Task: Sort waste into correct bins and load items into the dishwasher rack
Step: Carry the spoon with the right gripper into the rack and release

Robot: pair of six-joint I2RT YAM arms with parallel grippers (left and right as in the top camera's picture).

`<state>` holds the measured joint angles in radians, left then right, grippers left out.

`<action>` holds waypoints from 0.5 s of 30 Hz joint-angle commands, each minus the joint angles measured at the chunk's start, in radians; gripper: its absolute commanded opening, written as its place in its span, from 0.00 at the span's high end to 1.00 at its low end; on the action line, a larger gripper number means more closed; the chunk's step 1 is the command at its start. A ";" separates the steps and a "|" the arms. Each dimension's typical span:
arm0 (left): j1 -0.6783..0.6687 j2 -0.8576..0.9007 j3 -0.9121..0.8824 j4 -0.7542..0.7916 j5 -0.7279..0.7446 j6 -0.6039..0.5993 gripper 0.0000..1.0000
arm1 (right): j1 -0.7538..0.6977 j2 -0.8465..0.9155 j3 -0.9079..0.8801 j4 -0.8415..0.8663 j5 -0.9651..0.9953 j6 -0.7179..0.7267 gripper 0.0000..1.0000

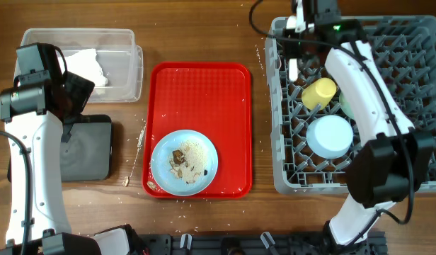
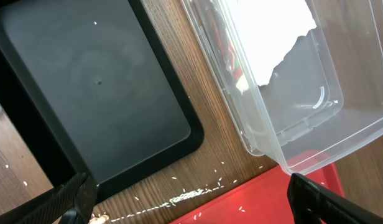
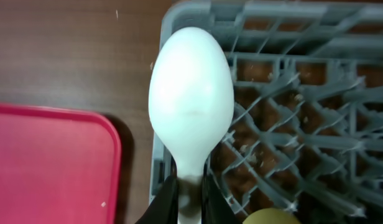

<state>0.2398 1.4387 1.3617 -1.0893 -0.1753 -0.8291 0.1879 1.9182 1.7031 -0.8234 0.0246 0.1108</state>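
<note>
The white plastic spoon (image 3: 191, 106) is gripped at the neck of its handle by the right claw (image 3: 189, 198), which is closed tightly on it. The spoon's bowl is held out over the corner of the dishwasher rack (image 3: 266, 15), just inside its left wall.

**Hazards**
- If the spoon is released here, it is judged likely to drop inside the rack, along its left wall, because it is held just inside that wall.
- Only a thin neck is clamped, so the spoon may pivot or slip if it is knocked against a peg.
- Rack cells are wide; a spoon laid flat may drop through or lodge crookedly.

**Clearances**
- The rack's centre is taken by the yellow cup (image 1: 319, 93) and an upturned light blue bowl (image 1: 330, 134). Open cells are seen along the wall nearest the red tray (image 1: 200, 92).
- Only a narrow strip of bench separates the red tray from the rack.
- The light blue plate (image 1: 184, 161), carrying food scraps (image 1: 179, 163), is set at the tray's near edge.

The left claw (image 2: 191, 202) is spread wide and empty, above the corner where the black tray (image 2: 98, 81), the clear tub (image 2: 303, 118) and the red tray come close together. Napkins (image 2: 266, 31) lie in the tub.
</note>
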 commanded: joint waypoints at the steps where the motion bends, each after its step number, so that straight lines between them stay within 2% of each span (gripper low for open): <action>1: 0.004 -0.011 0.003 0.000 -0.017 -0.013 0.00 | 0.000 0.022 -0.048 0.013 -0.027 0.023 0.84; 3: 0.004 -0.011 0.003 0.000 -0.016 -0.013 0.00 | 0.001 0.022 -0.047 0.007 -0.027 0.026 0.69; 5: 0.004 -0.011 0.003 0.000 -0.017 -0.013 0.00 | 0.005 0.019 -0.047 -0.005 -0.029 0.055 0.59; 6: 0.004 -0.011 0.003 0.000 -0.017 -0.013 0.00 | 0.006 0.016 -0.046 -0.010 -0.051 0.053 0.47; 8: 0.004 -0.011 0.003 0.000 -0.017 -0.013 0.00 | 0.010 0.007 -0.046 -0.030 -0.130 0.053 0.34; 15: 0.004 -0.011 0.003 0.000 -0.016 -0.013 0.00 | 0.051 -0.061 -0.045 -0.043 -0.394 0.047 0.34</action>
<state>0.2398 1.4387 1.3617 -1.0893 -0.1757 -0.8291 0.2077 1.9236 1.6543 -0.8745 -0.2054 0.1558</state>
